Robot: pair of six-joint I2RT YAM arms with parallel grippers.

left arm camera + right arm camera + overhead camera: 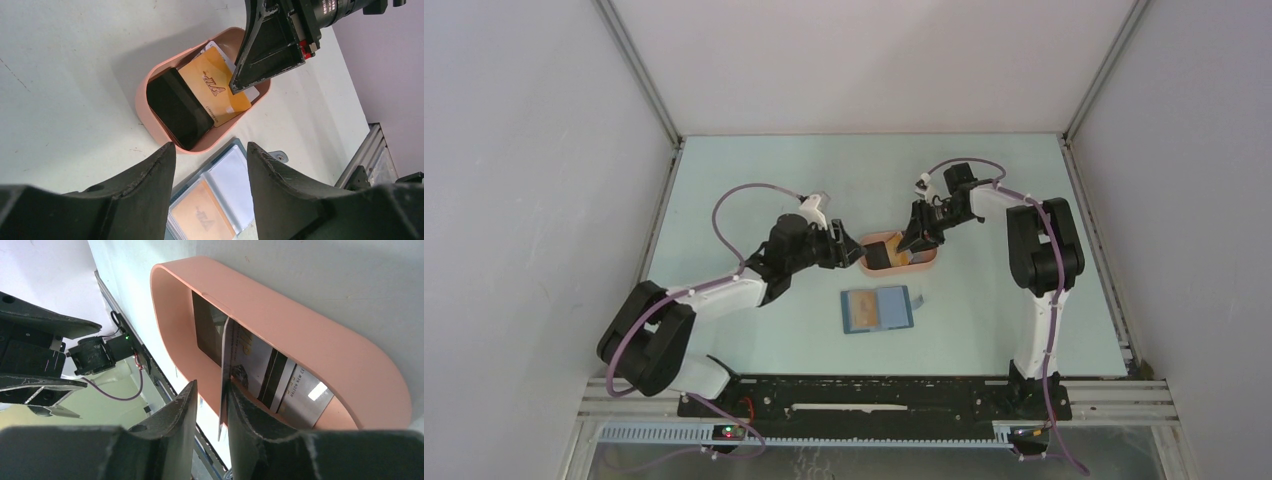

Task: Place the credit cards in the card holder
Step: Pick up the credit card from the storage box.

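Now the orange rectangular plastic credit card (207,82) sits tipped up in the salmon-pink oval plastic tray (150,122), long axis across the tray, beside the black card (177,107). The right gripper (212,385) straddles its raised edge, one finger touching, not yet clamped. The left gripper (210,147) hangs released, empty, near the tray's end. The blue leather-like folding card holder (230,175) lies open just beside the tray

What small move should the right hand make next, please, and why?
I would probably close the right hand fully on the card standing on edge in the pink tray. The card sits between its fingers, but a gap shows beside one finger, so it does not look clamped yet; the open card holder lies nearby.
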